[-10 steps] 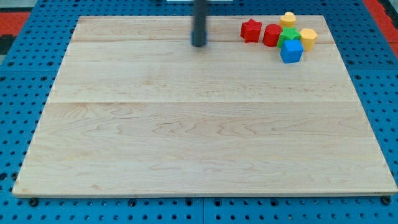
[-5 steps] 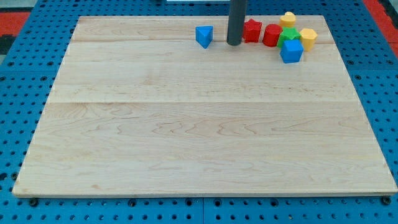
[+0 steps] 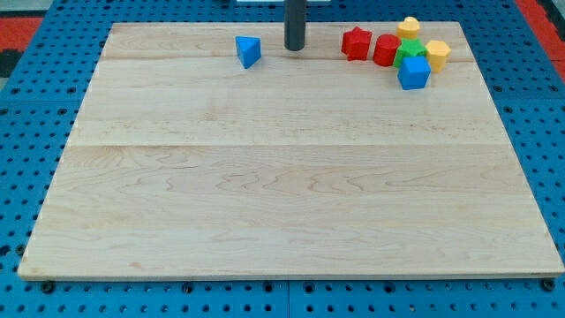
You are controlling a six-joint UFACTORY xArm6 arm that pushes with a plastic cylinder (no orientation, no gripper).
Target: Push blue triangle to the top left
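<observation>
The blue triangle (image 3: 248, 50) lies on the wooden board (image 3: 282, 177) near the view's top edge, left of centre. My tip (image 3: 294, 47) stands on the board to the right of the triangle, with a small gap between them. The rod rises out of the view's top.
A cluster of blocks sits at the view's top right: a red star (image 3: 356, 42), a red block (image 3: 386, 49), a green block (image 3: 409, 51), a blue cube (image 3: 413, 72) and two yellow blocks (image 3: 408, 27) (image 3: 437, 54). A blue pegboard surrounds the board.
The blue triangle has slid left along the top of the board. My tip swung right of it, then moved back left behind it.
</observation>
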